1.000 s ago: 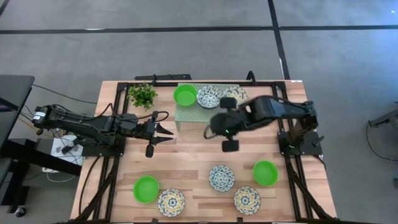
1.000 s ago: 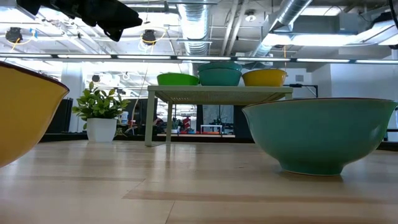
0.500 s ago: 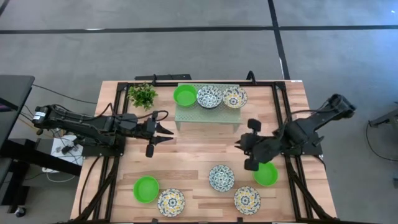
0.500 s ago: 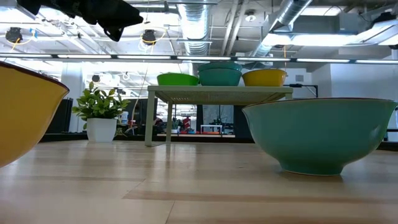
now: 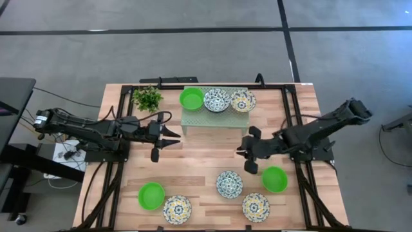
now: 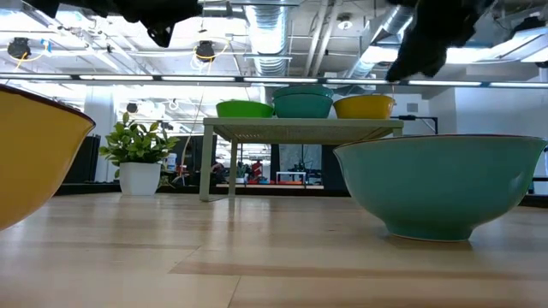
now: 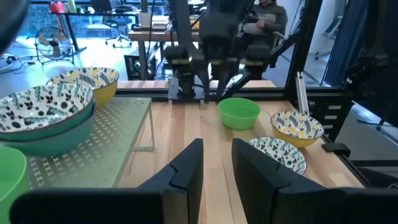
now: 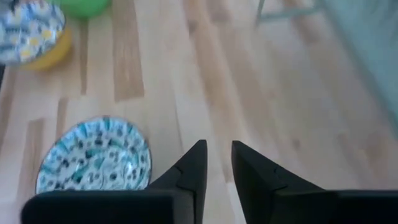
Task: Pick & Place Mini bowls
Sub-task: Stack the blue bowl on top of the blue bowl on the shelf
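Note:
Four mini bowls stand on the pale green rack (image 5: pixel 215 117): a green one (image 5: pixel 191 98), two stacked white-and-blue ones (image 5: pixel 217 100) and a yellow-and-blue one (image 5: pixel 243 100). Several more rest on the table near its front edge: green (image 5: pixel 151 195), yellow-and-blue (image 5: pixel 177 209), white-and-blue (image 5: pixel 229 184), yellow-and-blue (image 5: pixel 256 207) and green (image 5: pixel 275 179). My right gripper (image 5: pixel 241 150) hovers open and empty between the rack and the white-and-blue bowl (image 8: pixel 93 158). My left gripper (image 5: pixel 175 138) waits open to the left of the rack's front.
A small potted plant (image 5: pixel 147 98) stands at the far left, beside the rack. Bare wood (image 5: pixel 199 158) lies between the rack and the front row of bowls. Black frame rails (image 5: pixel 293 109) run along the table's sides. A person sits in the room beyond (image 7: pixel 268 15).
My right gripper has drawn back from the front of the rack toward the table's near right, then swung slightly left, ending above the table close to the white-and-blue and green bowls. The low view now shows it at the upper right. No bowl has moved.

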